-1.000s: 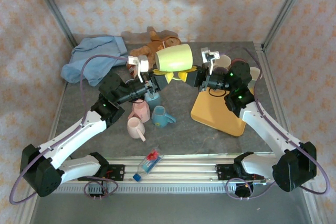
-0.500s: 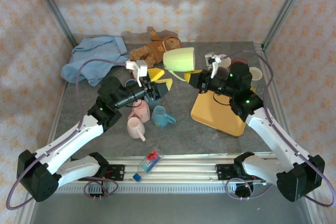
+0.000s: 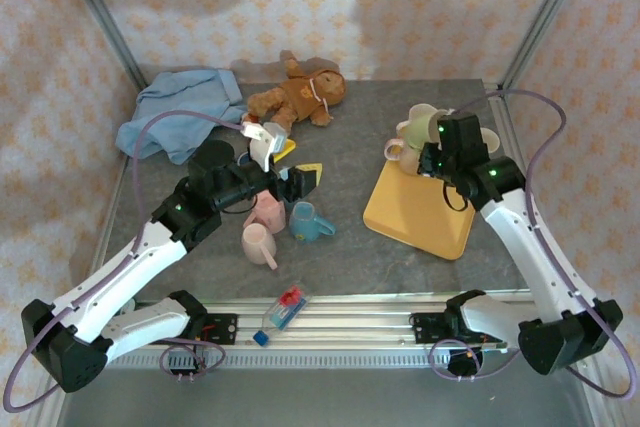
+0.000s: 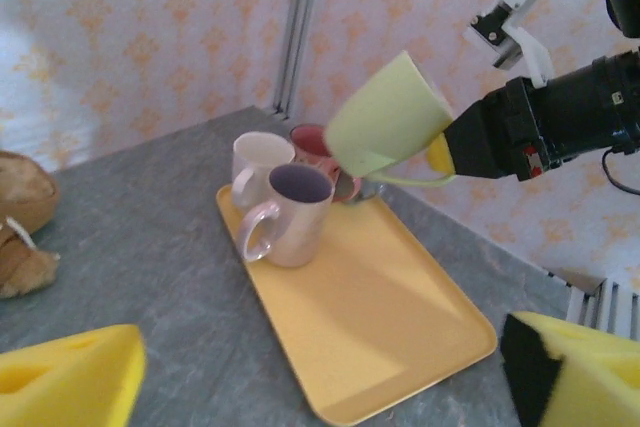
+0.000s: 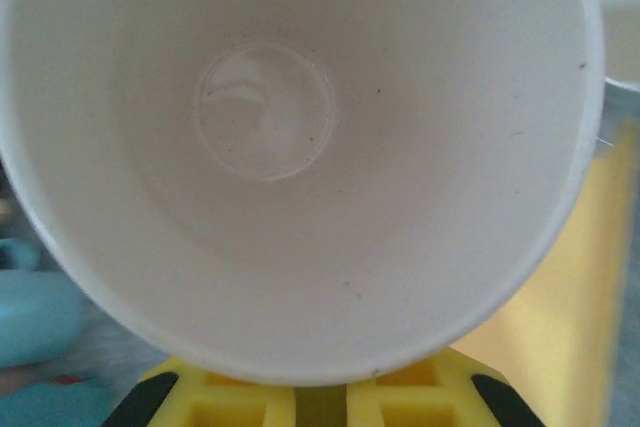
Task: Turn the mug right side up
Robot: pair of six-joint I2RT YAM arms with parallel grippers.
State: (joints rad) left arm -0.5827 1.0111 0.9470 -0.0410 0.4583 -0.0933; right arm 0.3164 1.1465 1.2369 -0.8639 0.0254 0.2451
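The grey, stone-flecked table (image 3: 350,247) carries a flat yellow tray (image 4: 380,337) with rounded corners and a low lip, smooth and probably plastic. Its near half lies bare, which looks like the likely landing spot, while three glossy cups crowd its far end: a lilac cup (image 4: 295,217), a white cup (image 4: 258,155) behind it and a red cup (image 4: 312,133) at the back, all standing mouth up. The mug (image 4: 385,117) is pale green, matt outside, and tapers from a wide mouth to a narrower base. It hangs in the air above that far end, over the red cup, and appears to touch none of the cups. It is neither inverted nor upright: it lies tilted, with its base pointing away from the right arm and its mouth turned back at that arm's wrist. The wrist camera looks straight into a smooth, off-white hollow with a faint round ring at the bottom. That attitude suits the job, since with the mug held from the mouth side a roll of the wrist would seem enough to bring the opening upward. The right gripper (image 4: 438,153) is clamped on the mug at its rim or handle side; which of the two it pinches cannot be told. The left gripper (image 3: 304,179) hovers well above the table's middle, facing the tray. Its yellow foam pads (image 4: 70,387) are spread wide with nothing between them, apparently standing clear of the turn.
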